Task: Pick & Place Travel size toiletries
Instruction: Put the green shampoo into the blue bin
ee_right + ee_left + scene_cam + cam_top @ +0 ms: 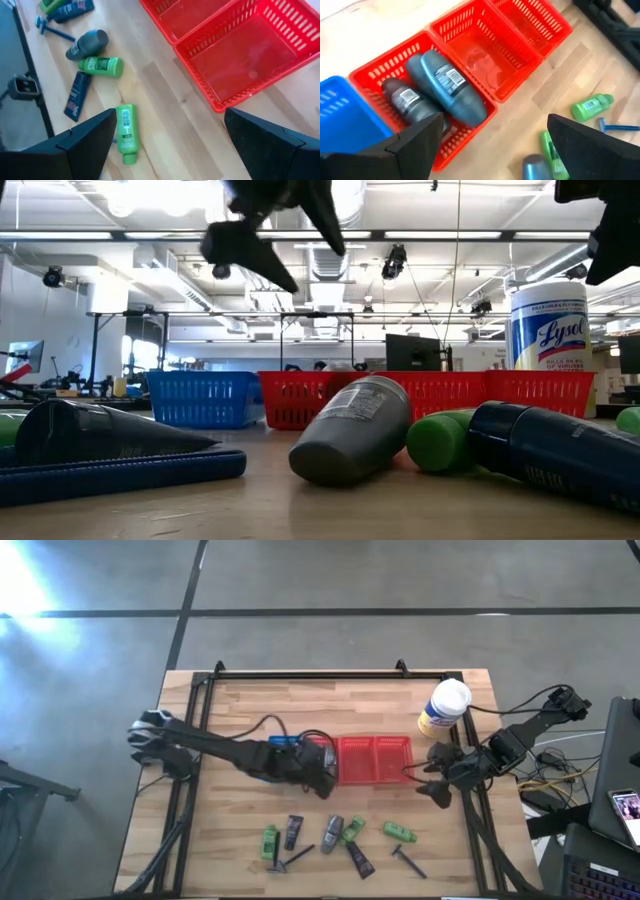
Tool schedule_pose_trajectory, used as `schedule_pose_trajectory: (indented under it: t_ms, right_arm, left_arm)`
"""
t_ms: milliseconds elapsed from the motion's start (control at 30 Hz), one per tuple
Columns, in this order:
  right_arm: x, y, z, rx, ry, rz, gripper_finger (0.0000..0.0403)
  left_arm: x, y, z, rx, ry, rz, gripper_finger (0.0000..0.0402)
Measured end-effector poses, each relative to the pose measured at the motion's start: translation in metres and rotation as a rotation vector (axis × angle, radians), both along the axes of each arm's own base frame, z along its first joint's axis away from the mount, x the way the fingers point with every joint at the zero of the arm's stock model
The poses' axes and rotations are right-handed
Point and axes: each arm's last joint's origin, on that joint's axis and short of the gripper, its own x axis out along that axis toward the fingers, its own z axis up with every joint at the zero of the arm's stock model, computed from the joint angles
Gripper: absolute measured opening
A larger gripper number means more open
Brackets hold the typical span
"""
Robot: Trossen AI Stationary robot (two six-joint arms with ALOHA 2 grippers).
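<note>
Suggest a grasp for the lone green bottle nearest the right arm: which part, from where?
Grip the green bottle mid-body from straight above, fingers across its narrow width. It lies flat on the table, apart from the other toiletries, so both long sides look clear; the cap end tapers. The right gripper is open.

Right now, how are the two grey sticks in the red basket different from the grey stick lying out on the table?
The two grey sticks in the basket lie side by side inside a red basket, just ahead of the open left hand. The grey stick on the table lies alone on the bare wood among green bottles and razors, not yet put away. All three are grey, oval and lying down, with small labels.
</note>
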Motion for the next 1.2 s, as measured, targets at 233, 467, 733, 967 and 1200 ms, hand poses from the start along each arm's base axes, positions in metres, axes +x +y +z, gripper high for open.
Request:
schedule_pose_trajectory:
  t_ms: [233, 467, 733, 967, 1200]
  right_arm:
    - [0.002, 0.001, 0.001, 0.023, -0.018, -0.013, 0.0368]
    - [0.002, 0.001, 0.001, 0.027, -0.013, -0.012, 0.0368]
    - [-0.007, -0.002, -0.005, 0.1, 0.117, -0.109, 0.0368]
    - [-0.015, -0.006, -0.01, 0.112, 0.233, -0.185, 0.0368]
    - [-0.015, -0.005, -0.008, 0.096, 0.229, -0.123, 0.0368]
  left_arm:
    - [-0.024, -0.01, -0.011, -0.126, -0.049, -0.05, 0.0362]
    - [-0.019, -0.03, -0.041, -0.306, -0.305, -0.146, 0.0362]
    - [-0.025, -0.034, -0.064, -0.374, -0.273, -0.102, 0.0362]
    - [-0.021, -0.037, -0.055, -0.309, -0.071, -0.058, 0.0362]
    - [-0.011, -0.044, -0.032, -0.207, -0.027, -0.222, 0.0362]
